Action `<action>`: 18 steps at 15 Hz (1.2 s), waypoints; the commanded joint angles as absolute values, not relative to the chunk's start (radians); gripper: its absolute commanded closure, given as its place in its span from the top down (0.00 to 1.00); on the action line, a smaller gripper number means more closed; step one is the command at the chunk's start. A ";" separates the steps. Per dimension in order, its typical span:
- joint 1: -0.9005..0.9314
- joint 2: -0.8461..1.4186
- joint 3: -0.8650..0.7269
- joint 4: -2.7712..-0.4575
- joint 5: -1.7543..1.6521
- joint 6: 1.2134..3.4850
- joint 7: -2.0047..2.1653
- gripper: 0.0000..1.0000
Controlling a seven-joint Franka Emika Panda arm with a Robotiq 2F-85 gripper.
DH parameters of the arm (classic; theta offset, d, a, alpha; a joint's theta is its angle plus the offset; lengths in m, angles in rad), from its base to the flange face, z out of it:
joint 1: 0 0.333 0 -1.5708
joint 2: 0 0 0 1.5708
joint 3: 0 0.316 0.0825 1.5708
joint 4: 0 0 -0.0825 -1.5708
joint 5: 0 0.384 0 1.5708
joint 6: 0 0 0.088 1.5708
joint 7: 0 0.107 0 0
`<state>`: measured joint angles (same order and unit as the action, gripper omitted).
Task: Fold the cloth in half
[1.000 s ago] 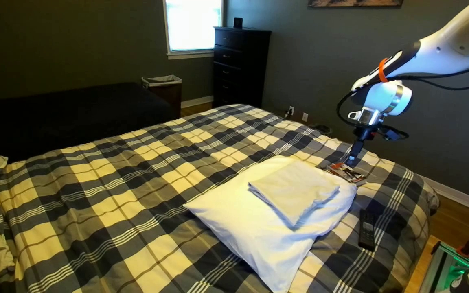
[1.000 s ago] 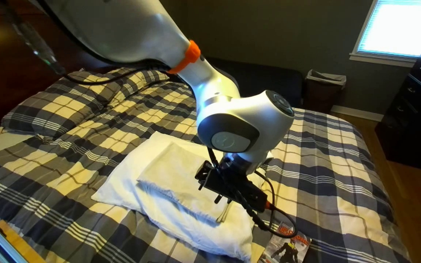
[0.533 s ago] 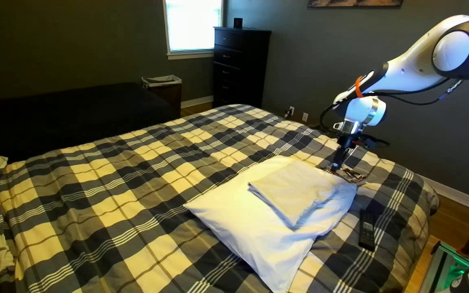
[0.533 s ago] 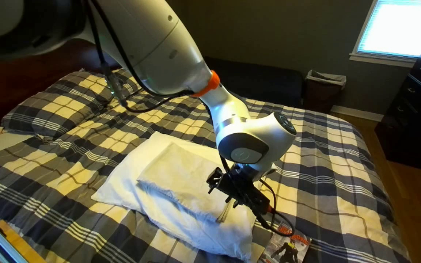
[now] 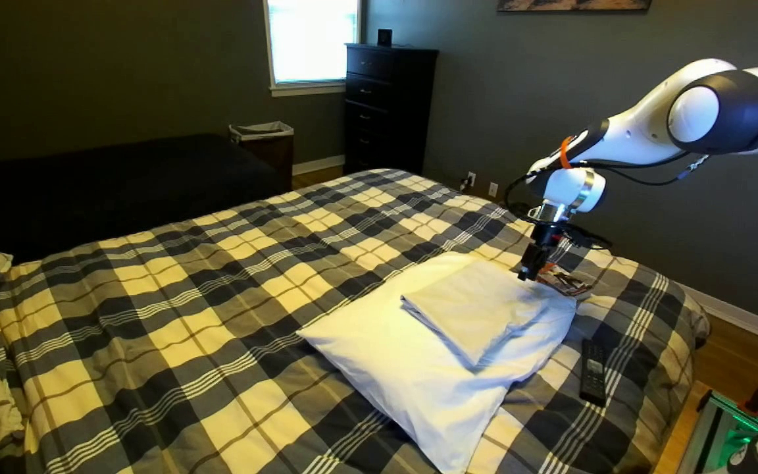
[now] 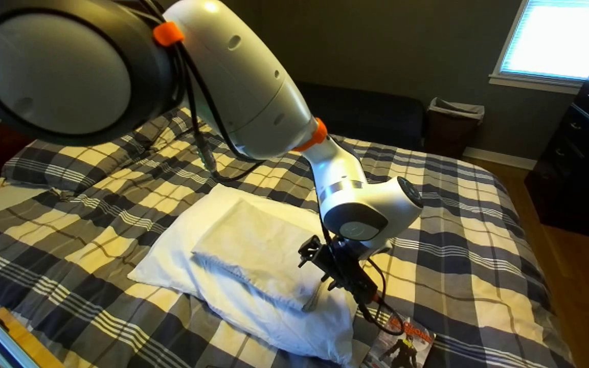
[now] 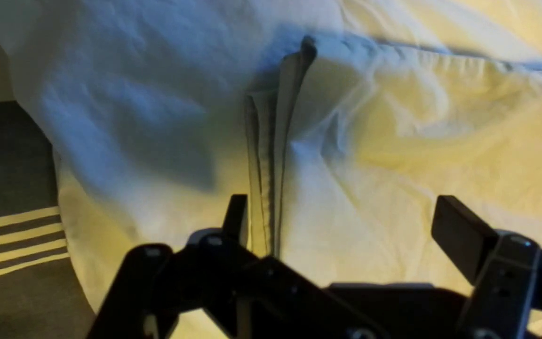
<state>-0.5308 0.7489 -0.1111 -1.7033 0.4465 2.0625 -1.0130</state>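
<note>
The pale cloth (image 5: 474, 306) lies flat, in folded layers, on the white pillow (image 5: 372, 349); both show again in an exterior view, the cloth (image 6: 253, 250) partly behind the gripper. My gripper (image 5: 528, 274) is over the cloth's edge on the magazine side; it also shows in an exterior view (image 6: 317, 274). In the wrist view the gripper (image 7: 341, 200) is open, fingers wide apart, holding nothing. The layered edge of the cloth (image 7: 393, 188) runs between the fingers, close to the left finger. Whether the fingertips touch the cloth I cannot tell.
A magazine (image 5: 563, 280) lies beside the pillow, close to the gripper; it also shows in an exterior view (image 6: 402, 345). A black remote (image 5: 593, 372) lies on the plaid bedcover (image 5: 175, 322). Plaid pillows (image 6: 69, 158) are at the head of the bed.
My gripper has come down and moved from over the magazine to the cloth's near edge, slowing in the last half second. The cloth, pillow and magazine have not moved.
</note>
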 commanded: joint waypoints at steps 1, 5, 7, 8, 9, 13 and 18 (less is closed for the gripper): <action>-0.573 0.826 -0.070 -1.603 0.483 2.031 -0.972 1.00; -0.591 0.867 -0.042 -1.552 0.491 2.032 -0.946 1.00; -0.596 0.884 -0.030 -1.532 0.488 2.034 -0.935 1.00; -0.598 0.891 -0.024 -1.524 0.488 2.030 -0.932 1.00; -0.598 0.900 -0.019 -1.513 0.485 2.026 -0.926 1.00; -0.599 0.923 0.000 -1.492 0.484 2.021 -0.914 1.00; -0.600 0.939 0.011 -1.476 0.482 1.997 -0.898 0.99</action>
<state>-0.5804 0.9056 -0.0082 -1.5198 0.4740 2.0412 -0.9185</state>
